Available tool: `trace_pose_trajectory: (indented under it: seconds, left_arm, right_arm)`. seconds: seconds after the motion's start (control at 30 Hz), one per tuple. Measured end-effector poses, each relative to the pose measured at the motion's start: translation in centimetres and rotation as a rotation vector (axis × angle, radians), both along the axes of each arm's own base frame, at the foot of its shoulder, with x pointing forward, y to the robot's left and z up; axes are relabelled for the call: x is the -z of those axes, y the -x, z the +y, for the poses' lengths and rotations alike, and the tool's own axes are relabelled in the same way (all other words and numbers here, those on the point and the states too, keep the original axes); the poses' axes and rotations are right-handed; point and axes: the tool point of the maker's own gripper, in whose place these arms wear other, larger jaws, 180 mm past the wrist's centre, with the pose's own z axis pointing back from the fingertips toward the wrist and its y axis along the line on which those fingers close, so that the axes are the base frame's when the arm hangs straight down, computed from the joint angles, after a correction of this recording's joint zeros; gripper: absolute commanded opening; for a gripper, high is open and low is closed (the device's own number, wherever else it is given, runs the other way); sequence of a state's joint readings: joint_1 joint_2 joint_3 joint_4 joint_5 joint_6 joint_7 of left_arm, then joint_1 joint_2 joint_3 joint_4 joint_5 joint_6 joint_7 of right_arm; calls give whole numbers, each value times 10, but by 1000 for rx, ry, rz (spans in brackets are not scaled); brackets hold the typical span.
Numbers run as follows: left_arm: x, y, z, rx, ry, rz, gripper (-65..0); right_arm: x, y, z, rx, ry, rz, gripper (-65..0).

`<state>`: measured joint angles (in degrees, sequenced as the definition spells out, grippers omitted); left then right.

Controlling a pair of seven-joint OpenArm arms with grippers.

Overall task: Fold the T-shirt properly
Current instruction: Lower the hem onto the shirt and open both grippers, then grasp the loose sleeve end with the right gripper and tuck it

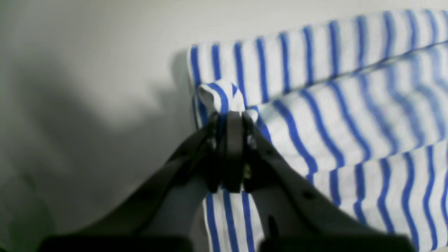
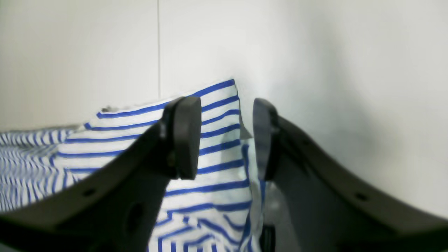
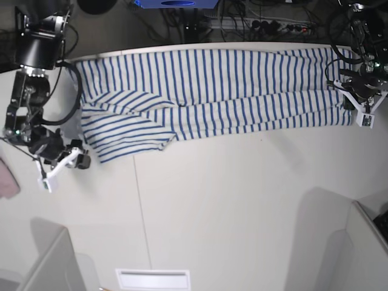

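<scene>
left wrist view: the left gripper (image 1: 232, 117) has its dark jaws pinched nearly together on a small bunched corner of the shirt (image 1: 350, 105). the shirt is white with thin blue stripes and fills the right side of the view in folded layers, lying on a pale table (image 1: 87, 70).

right wrist view: the right gripper (image 2: 225, 138) has its jaws parted, with a clear gap between the two pads and nothing gripped. a raised fold of the striped shirt (image 2: 213, 154) sits under and behind the left pad, its edge reaching into the gap. the pale table (image 2: 350, 87) lies beyond.

base view: the shirt (image 3: 230, 91) is spread in a long folded band across the far part of the table (image 3: 242, 206). the left gripper (image 3: 357, 103) is at the band's right end. the right gripper (image 3: 76, 157) is just beside the band's left end, near a sleeve. a pink cloth (image 3: 7, 179) shows at the left edge.
</scene>
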<state>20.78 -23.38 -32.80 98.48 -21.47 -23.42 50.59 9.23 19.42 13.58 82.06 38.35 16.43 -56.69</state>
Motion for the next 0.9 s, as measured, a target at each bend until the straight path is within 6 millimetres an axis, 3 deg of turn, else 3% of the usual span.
trace_pose_trajectory:
  seconds: [0.13, 0.27, 0.4, 0.47, 0.73, 0.9]
  left_arm:
    - [2, 2, 0, -2, -1, 8, -176]
    - [-4, -1, 2, -7, -5, -9, -8]
    - [-45, -3, 27, -89, -59, -130, 0]
    - [-58, -1, 37, -133, -80, -169, 0]
    - [-62, 10, 49, -169, -92, -165, 0]
    - [-57, 12, 51, -177, -83, -155, 0]
  right_arm:
    - [17, -19, 10, -38, 18, 72, -344]
    - [34, -38, 6, -10, 37, 96, -338]
    - [69, -33, 6, -16, 72, 190, -338]
    - [70, -40, 10, -12, 58, 166, -338]
    - [72, -41, 19, -27, 54, 164, -345]
    - [70, -27, 29, -73, 70, 170, -347]
